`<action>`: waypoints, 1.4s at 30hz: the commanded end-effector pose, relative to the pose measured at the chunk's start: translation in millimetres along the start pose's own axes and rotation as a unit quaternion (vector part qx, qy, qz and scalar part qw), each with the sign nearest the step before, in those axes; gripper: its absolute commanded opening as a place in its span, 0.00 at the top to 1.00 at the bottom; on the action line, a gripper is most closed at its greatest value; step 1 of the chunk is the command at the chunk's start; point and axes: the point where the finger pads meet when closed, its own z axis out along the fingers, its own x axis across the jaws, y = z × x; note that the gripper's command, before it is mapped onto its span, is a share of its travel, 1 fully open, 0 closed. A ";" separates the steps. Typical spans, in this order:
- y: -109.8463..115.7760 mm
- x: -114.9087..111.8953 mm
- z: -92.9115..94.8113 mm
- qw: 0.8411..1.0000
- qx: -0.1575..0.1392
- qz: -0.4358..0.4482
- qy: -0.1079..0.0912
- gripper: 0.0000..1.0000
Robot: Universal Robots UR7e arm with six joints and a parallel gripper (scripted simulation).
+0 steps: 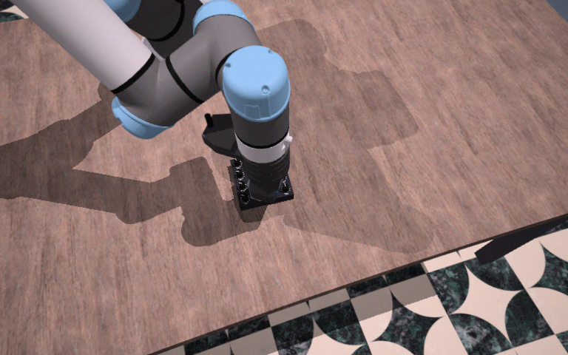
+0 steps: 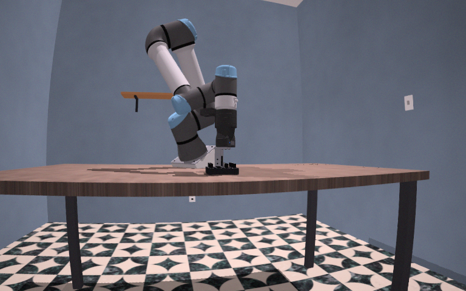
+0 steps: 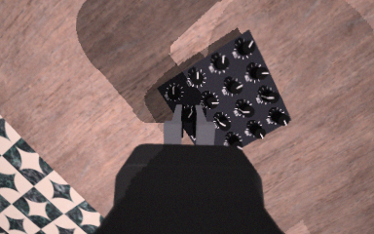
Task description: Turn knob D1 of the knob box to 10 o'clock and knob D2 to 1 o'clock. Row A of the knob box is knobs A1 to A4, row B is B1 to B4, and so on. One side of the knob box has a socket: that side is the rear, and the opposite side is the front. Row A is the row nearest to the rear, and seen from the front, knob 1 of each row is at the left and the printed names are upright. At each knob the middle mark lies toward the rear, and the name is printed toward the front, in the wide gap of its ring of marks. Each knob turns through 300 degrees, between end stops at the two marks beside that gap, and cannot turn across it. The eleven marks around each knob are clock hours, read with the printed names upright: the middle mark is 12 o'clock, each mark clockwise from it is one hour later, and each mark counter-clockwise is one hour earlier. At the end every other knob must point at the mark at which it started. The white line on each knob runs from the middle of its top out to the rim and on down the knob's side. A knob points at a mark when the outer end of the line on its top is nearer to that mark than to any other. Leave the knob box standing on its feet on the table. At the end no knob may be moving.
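Observation:
The black knob box stands on the wooden table, and it also shows in the side view (image 2: 222, 170). In the wrist view the knob box (image 3: 225, 90) shows its four rows of black knobs with white lines. My gripper (image 3: 188, 115) points straight down and is shut on a knob (image 3: 190, 112) in the edge row nearest me, second from the corner; by position it looks like D2. The corner knob (image 3: 173, 91) beside it is free. The printed names are too small to read. In the overhead view my wrist hides most of the box.
The arm's base (image 2: 192, 159) stands on the table just behind the box. The table edge (image 1: 376, 276) runs along the front, with checkered floor below. An orange shelf (image 2: 145, 95) hangs on the far wall.

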 end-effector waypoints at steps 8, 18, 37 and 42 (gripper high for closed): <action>0.3 -0.3 -0.4 0.993 0.000 0.120 -0.001 0.70; 0.3 -0.3 -0.4 0.977 0.000 0.212 -0.001 0.70; 0.3 -0.3 -0.4 0.930 0.000 0.368 -0.001 0.70; 0.3 -0.3 -0.4 0.917 0.000 0.399 -0.001 0.70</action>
